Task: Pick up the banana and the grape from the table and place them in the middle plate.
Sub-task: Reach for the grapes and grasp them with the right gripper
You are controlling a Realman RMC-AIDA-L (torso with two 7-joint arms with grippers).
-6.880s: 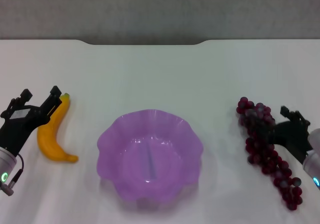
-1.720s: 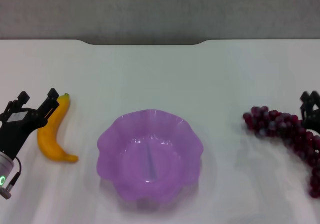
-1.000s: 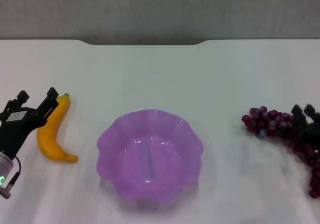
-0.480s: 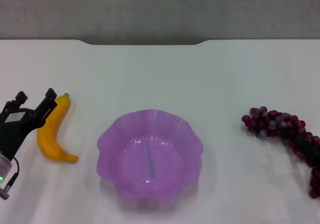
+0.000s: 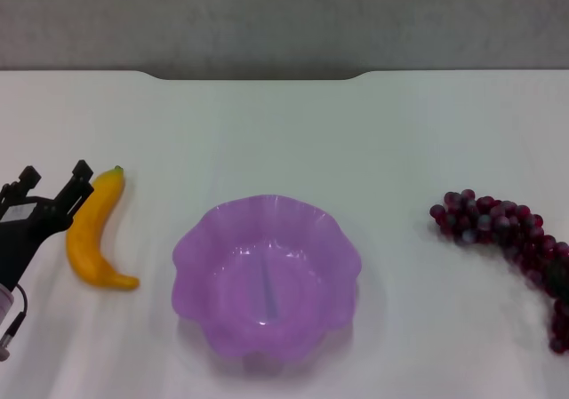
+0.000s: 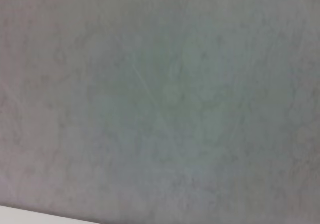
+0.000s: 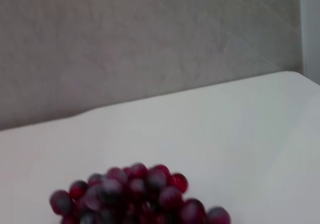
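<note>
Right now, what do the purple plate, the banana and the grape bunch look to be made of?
The middle plate looks like translucent plastic: the white table shows through its glossy, scalloped walls. The banana has a smooth, evenly yellow-orange skin with no blemishes, so it may be a plastic replica. The grape bunch shows uniform shiny beads, probably artificial too; not certain.

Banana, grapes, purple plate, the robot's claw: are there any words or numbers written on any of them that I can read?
None: there is no writing to read anywhere.
The banana has no sticker or label showing.
The grapes and the purple plate are plain.
The left claw, beside the banana, shows no letters.
The white table is unmarked too.
</note>
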